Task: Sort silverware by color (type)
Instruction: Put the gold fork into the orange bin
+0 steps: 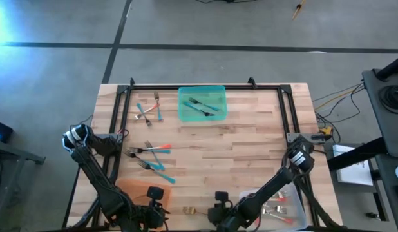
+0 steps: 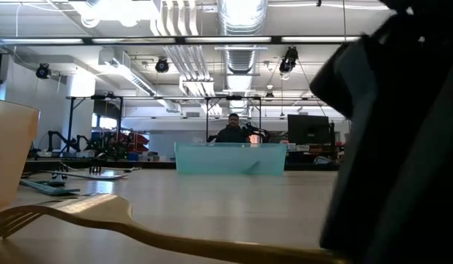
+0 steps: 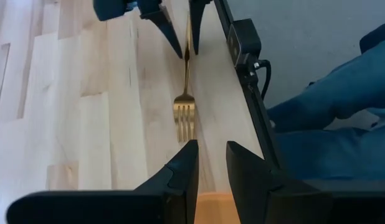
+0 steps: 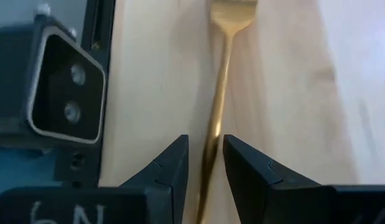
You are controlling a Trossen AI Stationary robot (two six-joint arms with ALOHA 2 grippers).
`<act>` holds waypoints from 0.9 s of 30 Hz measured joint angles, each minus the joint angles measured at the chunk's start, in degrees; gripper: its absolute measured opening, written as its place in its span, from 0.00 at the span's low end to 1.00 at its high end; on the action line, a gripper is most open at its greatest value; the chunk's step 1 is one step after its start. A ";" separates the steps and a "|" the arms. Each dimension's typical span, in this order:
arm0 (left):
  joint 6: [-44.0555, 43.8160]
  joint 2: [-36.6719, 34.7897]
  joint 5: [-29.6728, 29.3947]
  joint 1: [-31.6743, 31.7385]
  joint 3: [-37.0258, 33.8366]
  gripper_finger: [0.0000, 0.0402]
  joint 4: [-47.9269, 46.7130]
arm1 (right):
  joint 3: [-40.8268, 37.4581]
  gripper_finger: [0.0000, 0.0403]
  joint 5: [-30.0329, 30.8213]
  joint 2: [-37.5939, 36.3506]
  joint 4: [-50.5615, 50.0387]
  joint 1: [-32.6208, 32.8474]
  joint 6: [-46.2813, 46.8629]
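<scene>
A gold fork (image 1: 189, 210) lies flat on the wood by the table's near edge, between my two grippers. My right gripper (image 4: 205, 162) is open, with one finger on each side of the fork's handle (image 4: 214, 134). The tines (image 3: 184, 118) point at my open left gripper (image 3: 211, 165), which hangs well above the table. Teal-handled forks lie in the teal tray (image 1: 219, 113). Red-handled ones lie in the clear tray (image 1: 276, 209). Mixed teal and red forks lie loose at the far left (image 1: 149, 108) and mid left (image 1: 151, 158).
An orange tray (image 1: 136, 190) stands at the near left beside my left arm. A black frame (image 1: 115, 116) runs along the table's left, far and right sides. Bare wood lies in the table's middle. In the low view a person (image 2: 232, 132) sits beyond the teal tray.
</scene>
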 joint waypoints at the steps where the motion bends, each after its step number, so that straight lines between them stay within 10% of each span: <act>1: -0.02 0.00 0.00 0.00 0.00 0.16 0.03 | 0.00 0.23 0.23 0.33 0.02 0.08 0.15; 27: 1.36 0.00 0.00 0.00 0.00 0.16 -0.08 | -0.42 0.04 -4.42 -1.10 -1.50 -2.45 -1.39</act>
